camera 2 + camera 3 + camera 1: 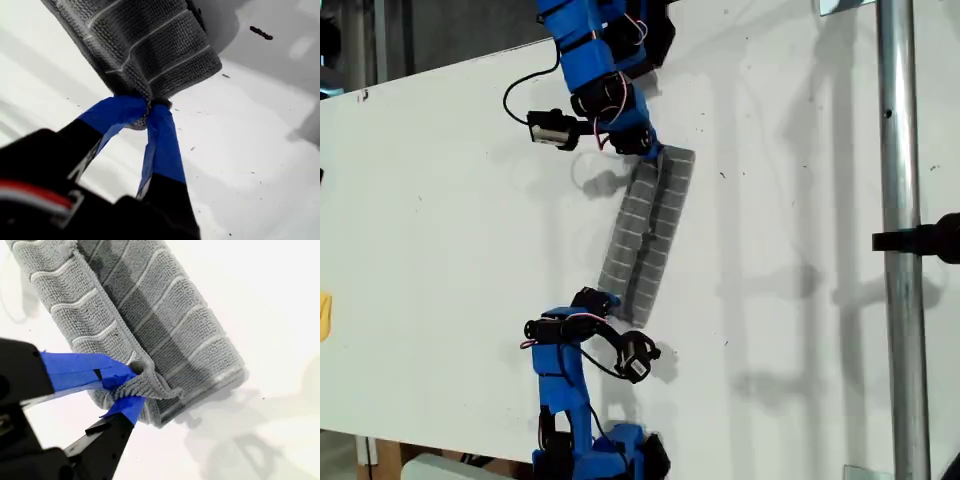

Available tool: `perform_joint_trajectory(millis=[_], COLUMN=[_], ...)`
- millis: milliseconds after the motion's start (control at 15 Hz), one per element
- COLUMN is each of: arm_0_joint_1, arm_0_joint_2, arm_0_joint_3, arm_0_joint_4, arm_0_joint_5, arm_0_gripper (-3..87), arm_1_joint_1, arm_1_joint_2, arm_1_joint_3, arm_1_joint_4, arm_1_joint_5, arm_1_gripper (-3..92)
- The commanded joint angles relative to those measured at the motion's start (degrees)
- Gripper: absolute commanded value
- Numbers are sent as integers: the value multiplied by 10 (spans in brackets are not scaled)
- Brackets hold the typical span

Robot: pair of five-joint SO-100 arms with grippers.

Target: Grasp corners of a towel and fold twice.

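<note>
Both jaws are clamped on the towel (648, 235): my first gripper (148, 111), my second gripper (131, 386). Keep it taut; lower both ends onto the tabletop (440, 220) evenly.

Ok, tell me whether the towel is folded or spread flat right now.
Folded. The towel forms a narrow strip with its long edges doubled over along the middle, pinched at opposite ends by my first gripper and my second gripper.
</note>
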Motion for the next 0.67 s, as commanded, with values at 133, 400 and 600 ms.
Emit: perform_joint_trajectory(millis=[133, 400, 600], arm_0_joint_1=[22, 48, 47], arm_0_joint_2=[12, 8, -11], arm_0_joint_3=[81, 107, 123], arm_0_joint_4=[-61, -88, -112], arm_0_joint_5=[-24, -58, -62], arm_0_gripper=[-29, -29, -27], arm_1_joint_1=[-25, -37, -40], arm_1_joint_2=[-6, -40, -83], arm_1_joint_3=[62, 101, 101], arm_1_joint_4=[-124, -225, -277], arm_1_joint_5=[22, 35, 32], arm_1_gripper=[-2, -2, -2])
